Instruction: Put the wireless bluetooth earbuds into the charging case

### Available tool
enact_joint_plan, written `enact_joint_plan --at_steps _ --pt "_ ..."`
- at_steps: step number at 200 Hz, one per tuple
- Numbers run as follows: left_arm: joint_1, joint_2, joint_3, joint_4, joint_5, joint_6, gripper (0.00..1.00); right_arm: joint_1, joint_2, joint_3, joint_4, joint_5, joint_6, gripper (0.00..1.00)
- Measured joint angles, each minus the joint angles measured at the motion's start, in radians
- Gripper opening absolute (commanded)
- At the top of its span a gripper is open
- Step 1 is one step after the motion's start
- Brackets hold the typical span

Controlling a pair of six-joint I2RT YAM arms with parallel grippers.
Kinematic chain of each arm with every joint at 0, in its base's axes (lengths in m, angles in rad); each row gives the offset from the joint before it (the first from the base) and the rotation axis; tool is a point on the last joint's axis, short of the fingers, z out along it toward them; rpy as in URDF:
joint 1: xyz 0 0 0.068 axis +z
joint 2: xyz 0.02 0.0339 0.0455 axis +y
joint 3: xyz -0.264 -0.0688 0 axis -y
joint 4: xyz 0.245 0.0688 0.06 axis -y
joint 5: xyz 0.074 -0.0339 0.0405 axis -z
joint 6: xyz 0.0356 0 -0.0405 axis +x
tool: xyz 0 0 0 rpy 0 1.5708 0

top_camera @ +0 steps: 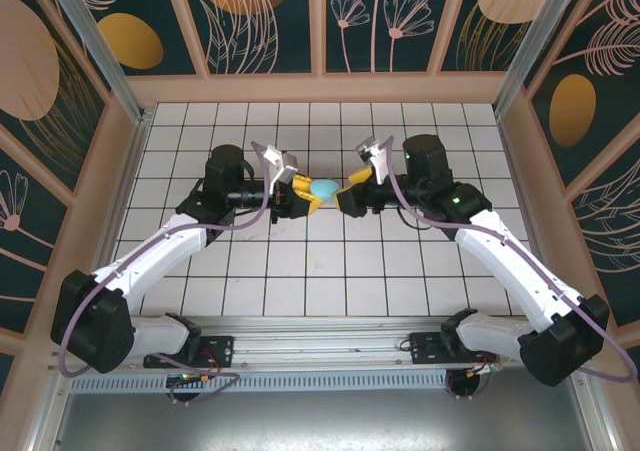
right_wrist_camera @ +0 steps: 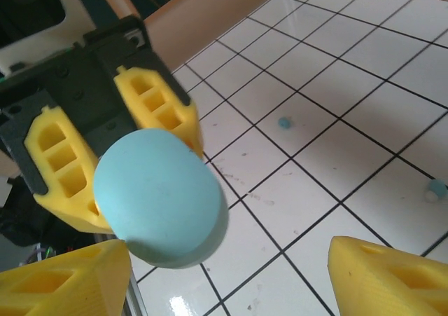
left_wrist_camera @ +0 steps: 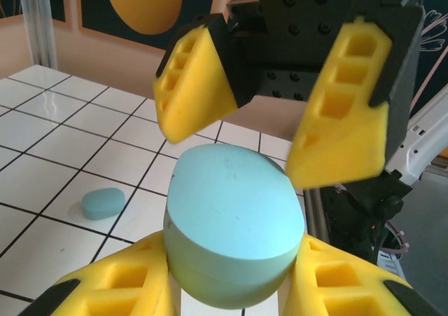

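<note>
Two grippers: nose to nose above the middle of the tiled table (top_camera: 400, 271), with the charging case between them.
Left gripper (left_wrist_camera: 229, 254): yellow fingers pinch the lower body of the charging case (left_wrist_camera: 234, 211), one pad on each flank, holding it clear of the tiles.
Right gripper (right_wrist_camera: 227, 249): fingers spread wide and holding nothing; the tips are offset from the case's free end, and no contact is evident.
Case condition: a seam runs round the body and the lid appears closed.
Governing relation: the case lies ahead of the right fingers but off to the left of their gap, its broad oval face turned towards them. The right arm is the free one.
Earbuds: one tiny light-blue earbud (right_wrist_camera: 284, 122) and a second earbud (right_wrist_camera: 435, 188) lie on the tiles, well apart, below and beyond the case.
Other item: a light-blue oval pebble (left_wrist_camera: 103, 203) rests on a tile to the left gripper's side.
Assessment: nothing is inserted yet; the lid likely needs opening first.
Risk: the smooth, rounded case could twist in the pinch.
</note>
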Motion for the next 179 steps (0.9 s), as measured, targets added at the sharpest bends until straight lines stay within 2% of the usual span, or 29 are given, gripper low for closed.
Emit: enact_joint_plan --at_steps 54,93,127,179 --pt "-0.008 0.000 0.000 0.021 0.035 -0.004 0.21 -0.031 0.049 0.054 0.050 0.034 0.049 0.73" --pt "-0.008 0.001 0.000 0.021 0.035 -0.005 0.21 -0.031 0.053 0.037 0.066 -0.049 0.045 0.75" --pt "-0.008 0.008 0.000 0.022 0.039 -0.012 0.21 -0.029 -0.013 -0.041 0.101 -0.126 0.036 0.79" --pt "-0.008 0.019 0.000 0.025 0.061 -0.024 0.21 -0.006 -0.044 -0.068 0.114 -0.155 -0.021 0.80"
